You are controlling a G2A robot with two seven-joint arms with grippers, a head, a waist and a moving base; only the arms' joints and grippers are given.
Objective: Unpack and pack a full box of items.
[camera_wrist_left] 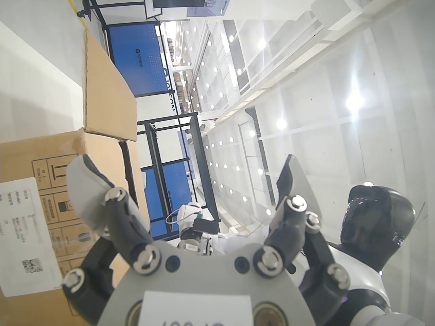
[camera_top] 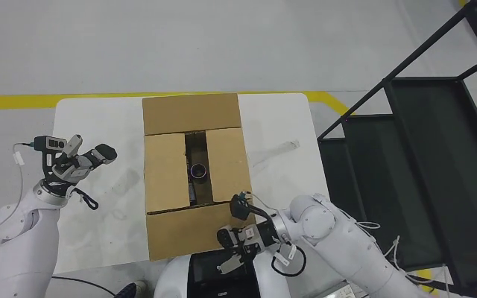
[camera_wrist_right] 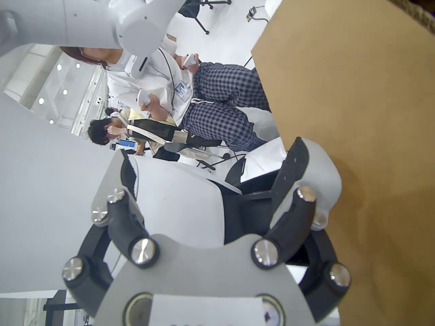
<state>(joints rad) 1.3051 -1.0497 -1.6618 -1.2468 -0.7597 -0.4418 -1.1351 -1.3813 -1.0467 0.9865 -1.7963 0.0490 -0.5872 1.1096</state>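
Cardboard box (camera_top: 168,175) stands in the middle of the table (camera_top: 97,119), its inner flaps parted over dark items (camera_top: 198,171). Left gripper (camera_wrist_left: 183,171) is released and empty, off the box's left side. Right gripper (camera_wrist_right: 210,157) is released and empty, beside the near flap.

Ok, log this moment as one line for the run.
box: on table, top ajar, dark item in gap | left gripper: open, beside box | right gripper: open, at near flap

Top camera looks straight down on the tabletop (camera_top: 89,119); both wrist cameras, close beside the cardboard box (camera_top: 194,115), face roughly sideways.
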